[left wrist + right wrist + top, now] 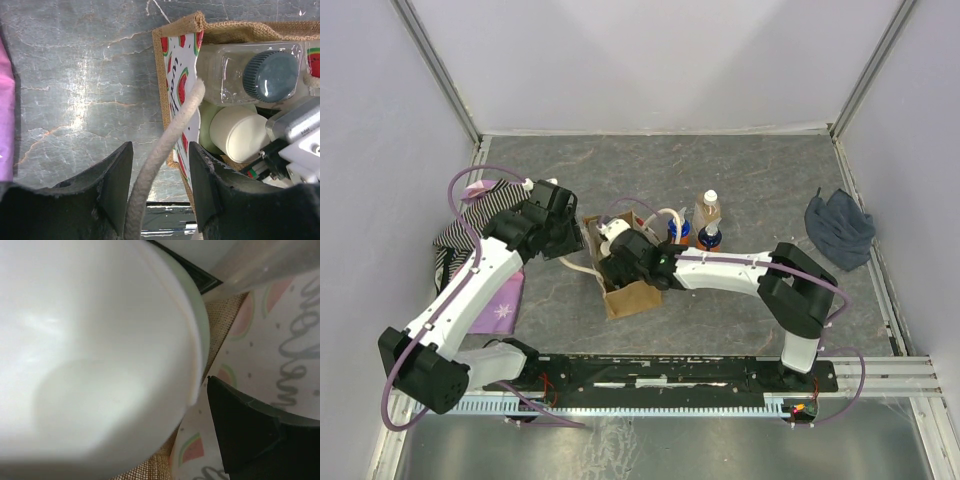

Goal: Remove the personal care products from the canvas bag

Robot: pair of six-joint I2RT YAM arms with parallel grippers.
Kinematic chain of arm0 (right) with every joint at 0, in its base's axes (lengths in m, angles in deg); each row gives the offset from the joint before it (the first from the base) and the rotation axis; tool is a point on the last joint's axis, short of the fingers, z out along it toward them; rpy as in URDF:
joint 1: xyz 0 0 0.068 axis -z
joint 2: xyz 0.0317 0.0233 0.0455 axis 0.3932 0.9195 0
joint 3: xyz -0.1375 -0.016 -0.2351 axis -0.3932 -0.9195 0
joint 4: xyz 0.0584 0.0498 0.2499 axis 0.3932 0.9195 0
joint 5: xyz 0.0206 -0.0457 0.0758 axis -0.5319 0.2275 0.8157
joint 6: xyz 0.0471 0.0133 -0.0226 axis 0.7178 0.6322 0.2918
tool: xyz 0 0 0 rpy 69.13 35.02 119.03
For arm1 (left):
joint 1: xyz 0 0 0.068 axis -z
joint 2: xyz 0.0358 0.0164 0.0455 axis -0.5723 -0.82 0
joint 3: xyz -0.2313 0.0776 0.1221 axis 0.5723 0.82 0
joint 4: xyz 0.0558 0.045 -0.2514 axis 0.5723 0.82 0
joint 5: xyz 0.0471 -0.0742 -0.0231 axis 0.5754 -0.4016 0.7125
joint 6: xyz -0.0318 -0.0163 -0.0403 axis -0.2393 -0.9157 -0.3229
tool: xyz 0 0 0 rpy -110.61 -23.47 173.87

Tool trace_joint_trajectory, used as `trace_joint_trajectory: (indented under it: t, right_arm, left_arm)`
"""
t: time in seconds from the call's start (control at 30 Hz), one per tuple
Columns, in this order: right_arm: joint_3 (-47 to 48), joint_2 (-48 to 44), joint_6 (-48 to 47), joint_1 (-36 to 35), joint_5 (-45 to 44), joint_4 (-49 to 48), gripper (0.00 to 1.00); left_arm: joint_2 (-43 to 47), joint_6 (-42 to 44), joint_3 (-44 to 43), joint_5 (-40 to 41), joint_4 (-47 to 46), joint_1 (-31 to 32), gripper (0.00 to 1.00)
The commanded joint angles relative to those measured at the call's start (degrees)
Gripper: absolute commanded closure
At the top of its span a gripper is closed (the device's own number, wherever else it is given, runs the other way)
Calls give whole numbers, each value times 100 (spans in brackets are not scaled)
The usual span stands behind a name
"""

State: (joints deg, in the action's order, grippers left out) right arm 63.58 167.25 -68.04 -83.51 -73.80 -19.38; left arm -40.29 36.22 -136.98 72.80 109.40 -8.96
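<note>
Left gripper [157, 192]: jaws spread, cream handle [170, 145] running loosely between them, not pinched. Right gripper [623, 252]: down in the canvas bag [632, 295], one finger [250, 435] beside the cream bottle [95, 355]; other finger hidden, so grip cannot be told. Bag sits mid-worktop, slightly toward the near edge.

Step judged: lifting out the cream bottle. Seat both pads on its body, draw straight up; left should hold the handle taut.

Cream bottle and clear square bottle [255, 75] stand caps-up, long axes vertical. Three bottles [698, 228] stand outside, just right of the bag.
</note>
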Motion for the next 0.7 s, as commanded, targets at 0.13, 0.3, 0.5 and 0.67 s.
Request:
trace_joint_trajectory:
  t: [0.13,0.3,0.5,0.67]
  right_arm:
    - [108,164,161,33,-200,-351,15]
    - [427,338,183,36,-259,-459,19]
    - [408,101,77,35,-507,-476,43]
    - [74,-832,2,33,-732,-397,56]
  left_arm:
    - [184,103,-159,-245,-109,-3,44]
    - [213,93,-159,-251,-73,-5,44]
    - [215,85,-163,-268,-69,-3,44]
    - [206,89,-122,-257,-98,-7,44]
